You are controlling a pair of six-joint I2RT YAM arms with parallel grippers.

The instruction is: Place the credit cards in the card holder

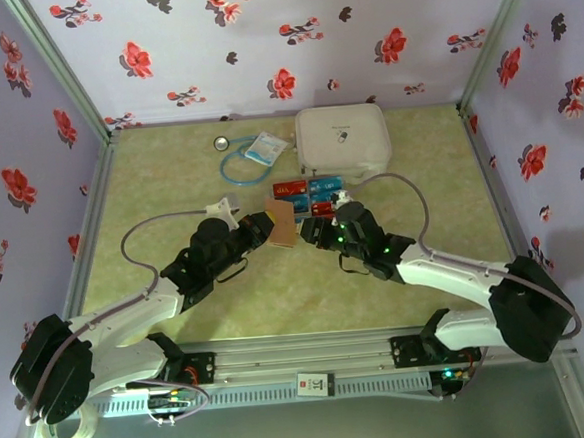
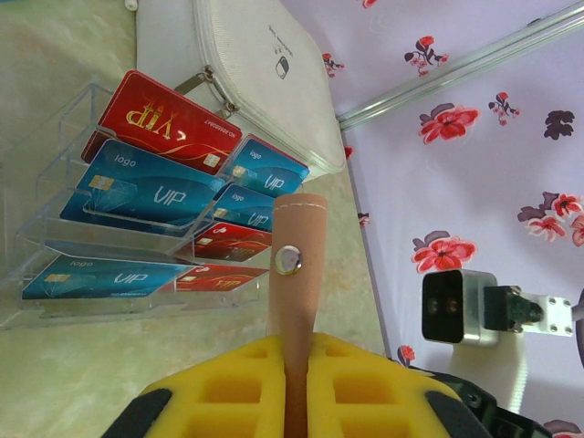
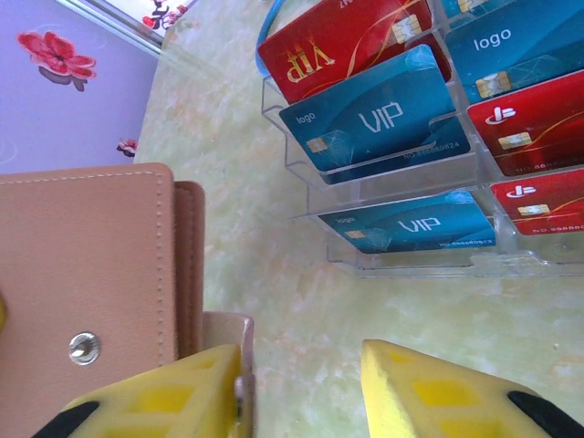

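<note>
The pale green marbled worktop (image 1: 170, 187) carries a white zip case (image 1: 343, 140) at one o'clock. A clear tiered rack (image 1: 316, 199) of credit cards (image 1: 292, 189) stands near centre. A pale packet (image 1: 265, 147) and a small round disc (image 1: 222, 142) lie at eleven.

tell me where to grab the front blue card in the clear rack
Probably its upper long edge, pinched front to back from above. The front blue card leans back in the clear rack, its lower edge tucked behind the front lip, so the top looks like the only free edge.
</note>
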